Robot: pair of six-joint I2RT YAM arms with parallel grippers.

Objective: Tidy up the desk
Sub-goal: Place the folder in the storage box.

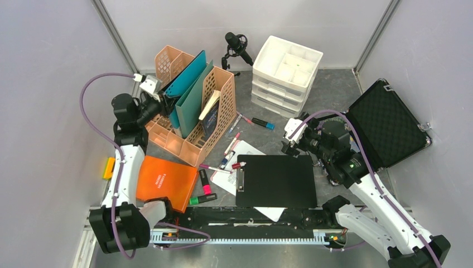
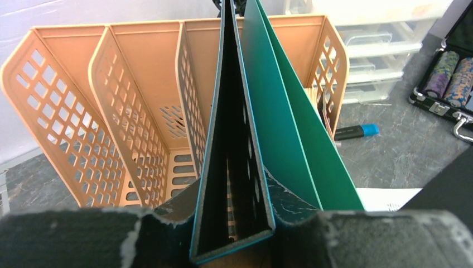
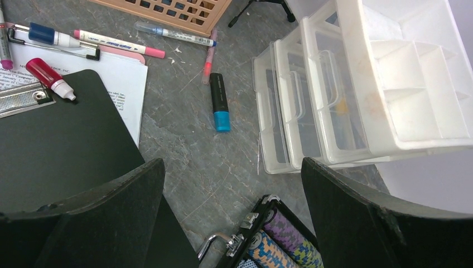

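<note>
Though cluttered, desk (image 3: 179, 129) seemingly below right gripper (image 3: 231, 167)

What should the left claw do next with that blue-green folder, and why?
Probably slide the folder a little deeper into the peach rack. The left claw is shut on the folder's near edge. The folder sits in a slot between the dividers, but in the top view it leans and sticks out well above the rack, so it likely isn't fully seated.

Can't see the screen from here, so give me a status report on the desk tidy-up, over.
Left gripper shut on teal folder in orange rack. Right gripper open, empty, over desk. Blue-tipped marker, clipboard loose.
</note>
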